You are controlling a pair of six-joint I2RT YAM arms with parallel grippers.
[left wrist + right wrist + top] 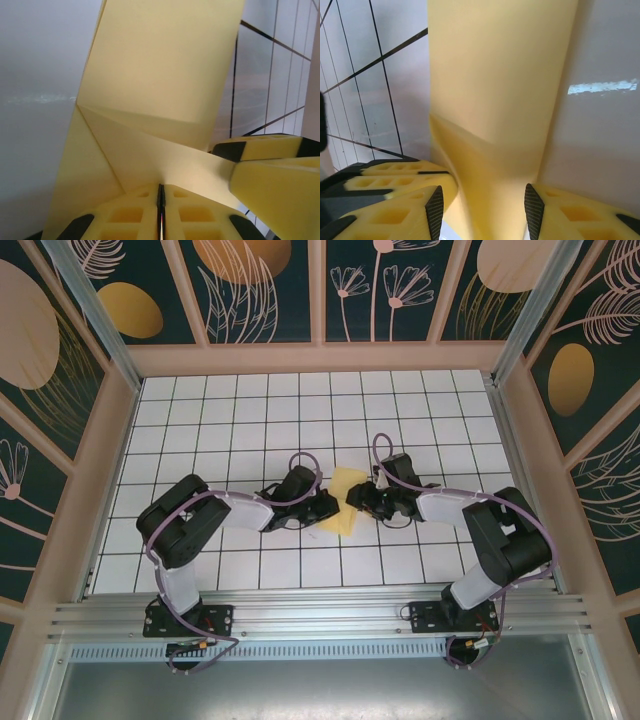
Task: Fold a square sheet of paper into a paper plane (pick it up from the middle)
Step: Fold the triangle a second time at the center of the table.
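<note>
Left pincer (161, 197) is pressed together, pinching the thin pale-yellow square sheet of paper (346, 490), partly folded, at the middle of the white gridded bench (250, 420); right pincer (481, 205) is spread, straddling the sheet.

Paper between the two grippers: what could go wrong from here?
1. The left gripper is shut on the paper next to a crease. If the arms pull apart, the sheet may tear or crease in the wrong place.
2. The right gripper stands with its jaws apart around the paper, so the sheet may slip and the fold go crooked.
3. The grippers nearly meet; they could bump.
</note>
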